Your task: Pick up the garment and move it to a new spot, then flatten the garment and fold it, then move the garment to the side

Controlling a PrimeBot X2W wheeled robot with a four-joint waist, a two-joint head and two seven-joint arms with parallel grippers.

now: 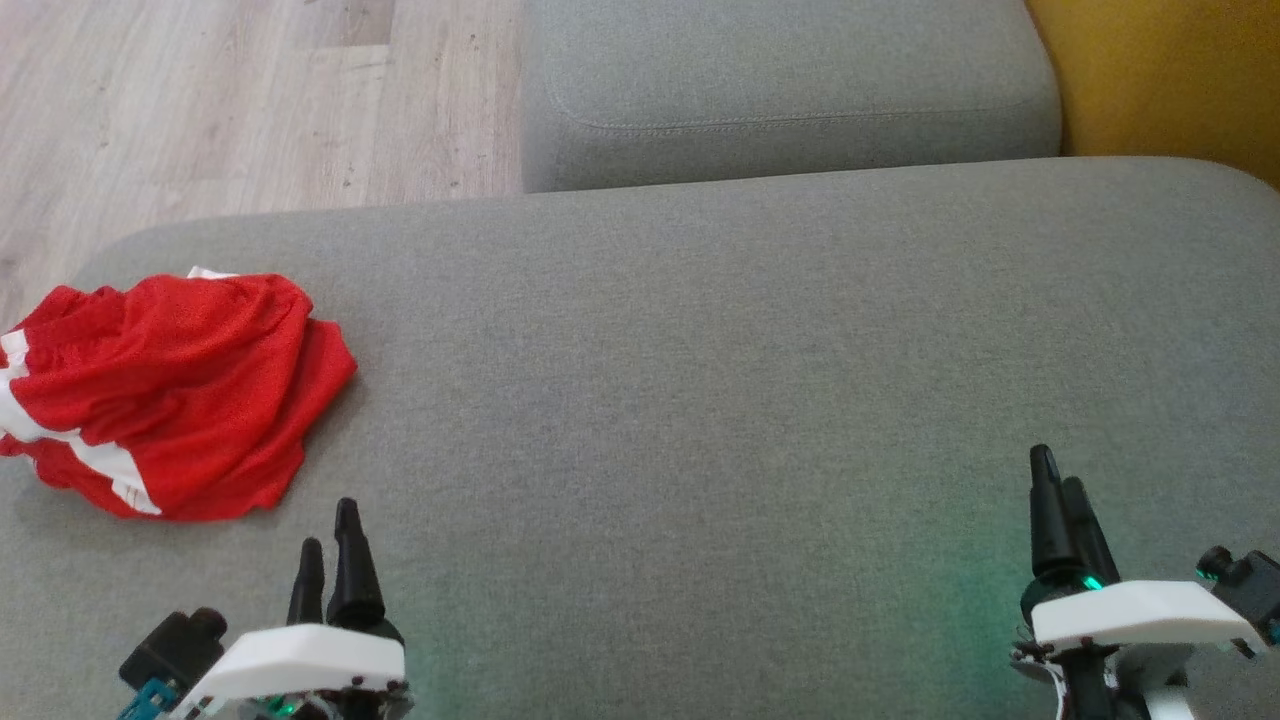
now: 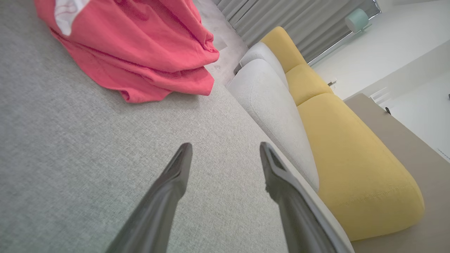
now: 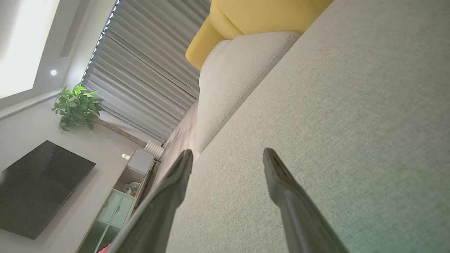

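Note:
The garment (image 1: pixel 170 390) is a pair of red shorts with white stripes, lying crumpled at the far left of the grey sofa seat (image 1: pixel 700 400). In the left wrist view the garment (image 2: pixel 133 49) fills the upper left. My left gripper (image 1: pixel 330 545) hovers just below and to the right of the shorts, apart from them, open with nothing between its fingers (image 2: pixel 175 175). My right gripper (image 1: pixel 1058 490) stands open and empty at the lower right, far from the shorts, over bare seat; its fingers (image 3: pixel 277 175) are spread.
A second grey cushion (image 1: pixel 790 90) lies behind the seat, with a yellow cushion (image 1: pixel 1160 70) at the top right. Wooden floor (image 1: pixel 200 100) shows beyond the seat's left and back edges. The right wrist view takes in a television (image 3: pixel 38 186), a plant (image 3: pixel 77 105) and curtains (image 3: pixel 147 70).

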